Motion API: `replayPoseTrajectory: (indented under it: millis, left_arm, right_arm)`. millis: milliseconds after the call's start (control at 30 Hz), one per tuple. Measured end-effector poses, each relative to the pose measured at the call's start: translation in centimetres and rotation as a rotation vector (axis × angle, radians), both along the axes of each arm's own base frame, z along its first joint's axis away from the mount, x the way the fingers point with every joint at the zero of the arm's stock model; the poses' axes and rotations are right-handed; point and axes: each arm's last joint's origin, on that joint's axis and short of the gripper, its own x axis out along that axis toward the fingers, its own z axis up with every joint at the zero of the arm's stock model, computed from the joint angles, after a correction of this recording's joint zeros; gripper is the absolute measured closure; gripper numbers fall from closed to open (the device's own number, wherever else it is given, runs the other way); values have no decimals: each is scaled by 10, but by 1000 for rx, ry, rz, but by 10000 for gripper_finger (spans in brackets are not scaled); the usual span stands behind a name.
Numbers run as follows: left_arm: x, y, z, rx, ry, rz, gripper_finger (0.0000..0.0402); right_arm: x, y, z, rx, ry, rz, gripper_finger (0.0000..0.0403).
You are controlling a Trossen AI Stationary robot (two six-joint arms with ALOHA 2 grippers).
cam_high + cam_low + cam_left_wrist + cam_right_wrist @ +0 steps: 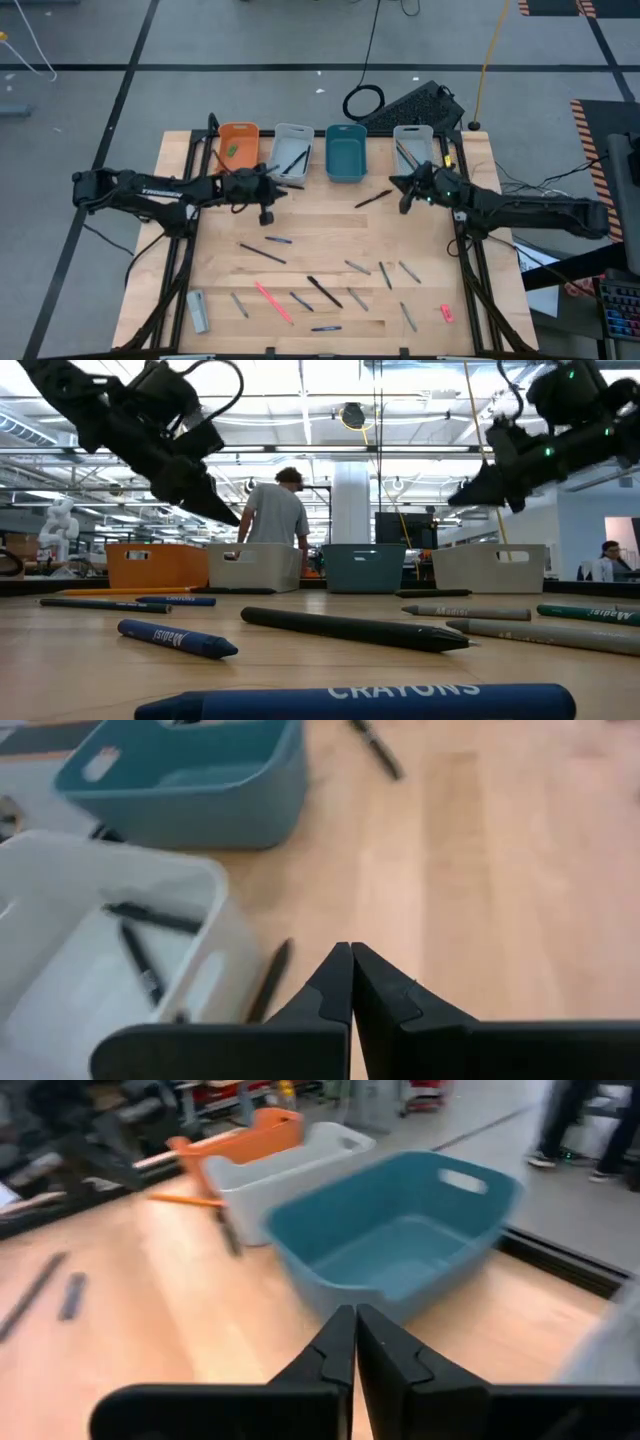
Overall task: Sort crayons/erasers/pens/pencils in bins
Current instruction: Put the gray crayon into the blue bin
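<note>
High view: four bins stood in a row at the table's 12 o'clock edge, the orange bin [238, 146] with a green eraser [232, 150] inside, a grey-white bin [291, 153] holding dark sticks, the teal bin [346, 152], and a second grey-white bin [412, 146]. The left gripper [266, 195] hung just at 6 o'clock of the first grey-white bin; the right gripper [405, 190] hung at 6 o'clock of the second. Crayons, pens and pencils lay scattered toward 6 o'clock, and a pink-red eraser [446, 313] sat near 5 o'clock, well apart from both arms. Low view: both arms hung above the table, clear of the wood; a person stood behind the bins. Left wrist view: the left fingers met tip to tip with nothing between them, over bare wood beside the grey-white bin. Right wrist view: the right fingers likewise pressed together, empty, facing the teal bin. Judgement: both arms stood between picks, empty. The next move called for opening a gripper and reaching toward 6 o'clock for a loose item, possibly the pink-red eraser for the orange bin.
</note>
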Motion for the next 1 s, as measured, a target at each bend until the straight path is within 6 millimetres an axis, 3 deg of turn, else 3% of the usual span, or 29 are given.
replayPoseTrajectory:
  millis: [167, 367, 633, 800, 1000]
  left_arm:
    - [3, -18, -1, -59, -35, -31, 399]
    - [0, -26, -8, -62, -68, 48, 396]
    - [1, -26, -7, -84, -110, 64, 394]
    - [1, -26, -6, -65, -112, 52, 392]
    - [1, -26, -6, -55, -109, 46, 393]
  right_arm:
    - [14, 23, 20, 46, 124, 72, 399]
    - [31, 55, 36, 184, 286, 116, 400]
    - [39, 97, 24, 476, 554, 45, 390]
    - [38, 121, 7, 663, 648, -5, 358]
    - [34, 143, -7, 748, 723, -54, 324]
